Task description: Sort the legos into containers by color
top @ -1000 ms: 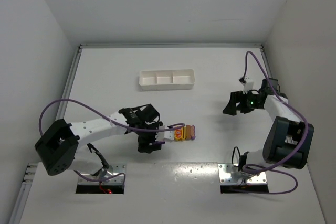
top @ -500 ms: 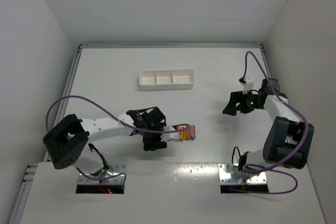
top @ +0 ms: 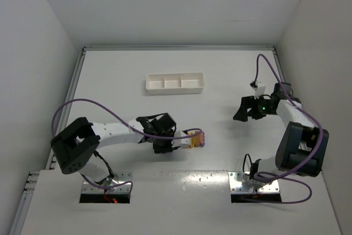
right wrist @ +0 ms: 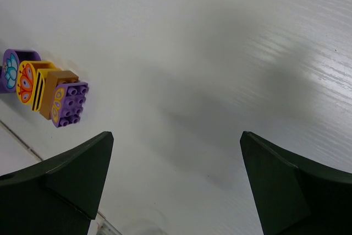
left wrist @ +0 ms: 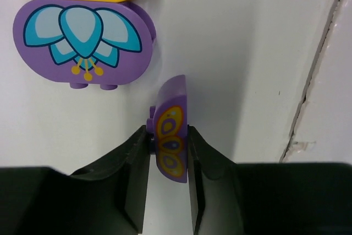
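Left gripper (left wrist: pixel 168 136) clamps a purple lego (left wrist: pixel 171 130) edge-on, beside the other legos (top: pixel 197 138), at 6 o'clock from the tray (top: pixel 175 89). Right gripper (right wrist: pixel 176 138) stands wide open above the desk (right wrist: pixel 220 53), at 2 o'clock from them.

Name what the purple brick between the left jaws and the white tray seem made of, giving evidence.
Purple brick: likely hard plastic, smooth; moulded studs, crisp printed pattern. White tray: probably plastic, matte; thin dividers, too small to confirm.
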Available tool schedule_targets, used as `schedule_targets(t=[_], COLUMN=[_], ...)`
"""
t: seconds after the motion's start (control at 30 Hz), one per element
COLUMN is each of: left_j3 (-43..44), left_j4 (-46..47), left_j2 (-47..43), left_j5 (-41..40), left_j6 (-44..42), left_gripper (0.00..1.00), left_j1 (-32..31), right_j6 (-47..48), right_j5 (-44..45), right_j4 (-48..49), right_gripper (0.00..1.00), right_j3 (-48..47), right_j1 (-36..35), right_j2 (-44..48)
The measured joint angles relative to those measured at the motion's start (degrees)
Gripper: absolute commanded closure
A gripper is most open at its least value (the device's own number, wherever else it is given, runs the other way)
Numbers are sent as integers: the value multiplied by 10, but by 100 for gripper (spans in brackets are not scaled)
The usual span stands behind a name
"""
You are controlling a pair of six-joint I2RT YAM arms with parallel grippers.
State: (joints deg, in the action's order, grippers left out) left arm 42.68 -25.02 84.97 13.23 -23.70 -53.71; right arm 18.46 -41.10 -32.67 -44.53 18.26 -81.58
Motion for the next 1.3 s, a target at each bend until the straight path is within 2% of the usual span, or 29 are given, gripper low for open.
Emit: schedule_targets(t=[0.07, 0.1, 0.2, 0.37, 0.5, 0.63, 0.9, 1.3], left_j3=[-2, -2, -3, -9, 10, 61, 203, 307], left_j4=[8, 15, 25, 24, 25, 40, 69, 101], left_j2=[4, 4, 5, -28, -75, -73, 18, 156], left_j5=[-6, -10, -25, -55, -76, -97, -111, -126], left_j6=[8, 10, 18, 19, 26, 58, 137, 214], left_gripper=[76, 84, 95, 96, 96, 96, 97, 97], left_j1=[0, 0, -1, 18, 89, 155, 246, 297], right_j6=[0, 0, 0, 0, 0, 0, 0, 0], right_j5=[0, 0, 0, 0, 0, 0, 0, 0], right_j4=[0, 0, 0, 0, 0, -2, -4, -4], right_gripper=[1, 1, 1, 1, 1, 1, 1, 1], right_j3=[0, 0, 0, 0, 0, 0, 0, 0], right_j1=[0, 0, 0, 0, 0, 0, 0, 0], right_j2=[-1, -2, -2, -4, -12, -15, -15, -15])
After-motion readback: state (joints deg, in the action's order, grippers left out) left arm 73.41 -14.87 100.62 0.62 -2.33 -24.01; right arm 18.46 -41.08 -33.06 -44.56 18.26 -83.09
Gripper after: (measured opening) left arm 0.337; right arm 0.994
